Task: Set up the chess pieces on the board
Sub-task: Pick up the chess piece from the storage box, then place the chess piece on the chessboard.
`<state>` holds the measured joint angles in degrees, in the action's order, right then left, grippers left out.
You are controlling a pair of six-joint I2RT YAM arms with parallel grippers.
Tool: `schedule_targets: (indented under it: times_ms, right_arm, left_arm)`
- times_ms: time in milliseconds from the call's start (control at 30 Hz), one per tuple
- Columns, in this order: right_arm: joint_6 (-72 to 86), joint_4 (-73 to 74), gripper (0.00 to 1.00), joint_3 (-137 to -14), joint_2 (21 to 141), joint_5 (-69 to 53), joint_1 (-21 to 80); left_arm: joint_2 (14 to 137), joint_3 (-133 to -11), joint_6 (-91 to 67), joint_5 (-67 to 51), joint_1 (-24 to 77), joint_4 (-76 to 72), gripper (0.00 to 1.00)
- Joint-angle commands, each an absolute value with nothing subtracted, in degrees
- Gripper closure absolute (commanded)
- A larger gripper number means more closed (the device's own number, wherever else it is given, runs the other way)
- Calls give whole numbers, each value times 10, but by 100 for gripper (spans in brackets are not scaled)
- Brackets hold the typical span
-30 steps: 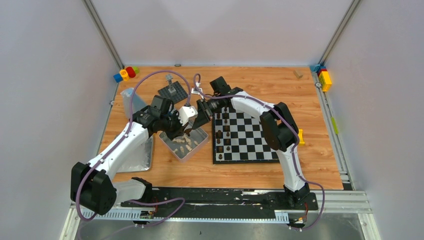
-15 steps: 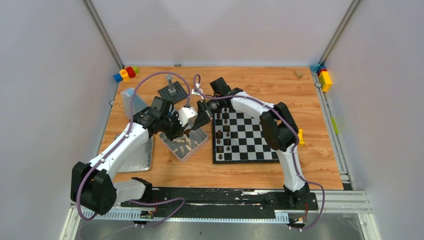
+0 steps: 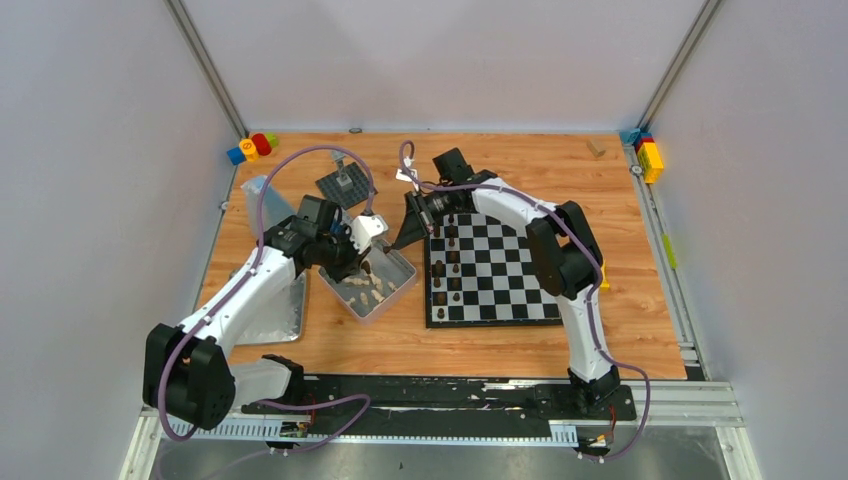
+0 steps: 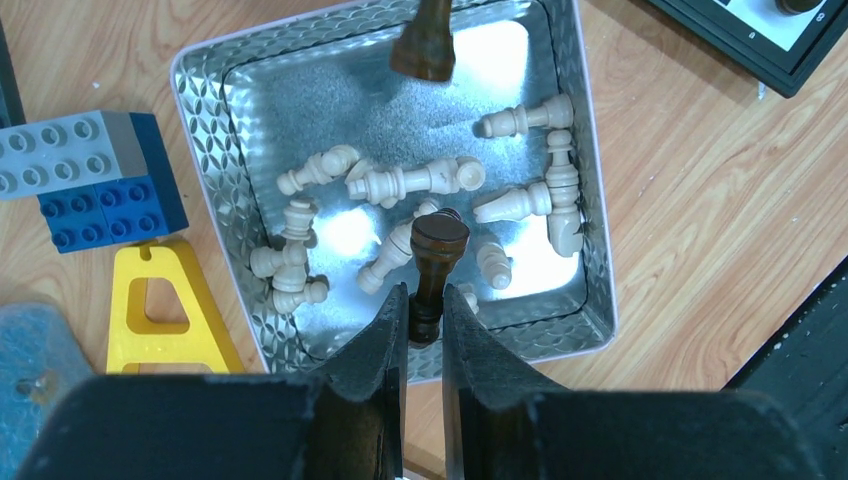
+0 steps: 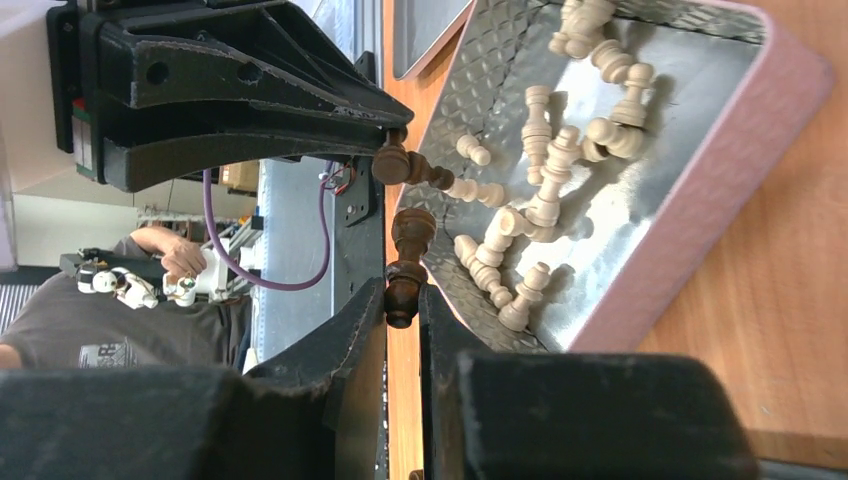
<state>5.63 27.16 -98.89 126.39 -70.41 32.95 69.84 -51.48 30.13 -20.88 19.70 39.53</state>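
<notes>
Wood table (image 3: 640, 300), grey walls on 3 sides. Bricks (image 3: 252, 146) sit in the far-L corner, at 10 o'clock from the tin (image 3: 392, 298); baseplate (image 3: 345, 185) is at the tin's 12. L claw (image 4: 425, 305) hangs over the tin's L part, jaws clamped on a dark piece (image 4: 432, 262), gripped at its narrow end w/ the wide base pointing away from the fingers. Under it, many cream pieces (image 4: 415, 182) lie on their sides on the tin floor. In L wrist view a blue-grey brick (image 4: 90, 175) and a yellow block (image 4: 160, 310) lie on the wood at the tin's 9. R claw (image 5: 402, 300) is at the tin's 1 o'clock in top view, nr the board's far-L corner, jaws closed on another dark piece (image 5: 405, 262), also held by one end. The 2 held pieces are close but apart. Board (image 3: 490, 318) lies flat at the tin's 3; dark pieces (image 3: 441, 283) stand upright in its 2 L-most files. More bricks (image 3: 648, 155) at the table's R edge, board's 1 o'clock.
</notes>
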Motion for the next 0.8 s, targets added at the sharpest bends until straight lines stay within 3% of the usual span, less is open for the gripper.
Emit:
schedule_targets:
  times_ms: [0, 133, 400, 767]
  right_arm:
    - [42, 270, 100, -1007, 1238, -700, 318]
    - [20, 288, 100, -1010, 1223, -645, 307]
    - [-119, 421, 99, -1057, 1188, -396, 303]
    - [-215, 599, 97, -1150, 1206, -251, 312]
  left_arm:
    - [696, -509, 307, -217, 187, 378, 100]
    - [705, -508, 306, -222, 183, 369, 100]
    - [712, -514, 296, -229, 182, 361, 100]
    - [717, -518, 296, -228, 182, 361, 100]
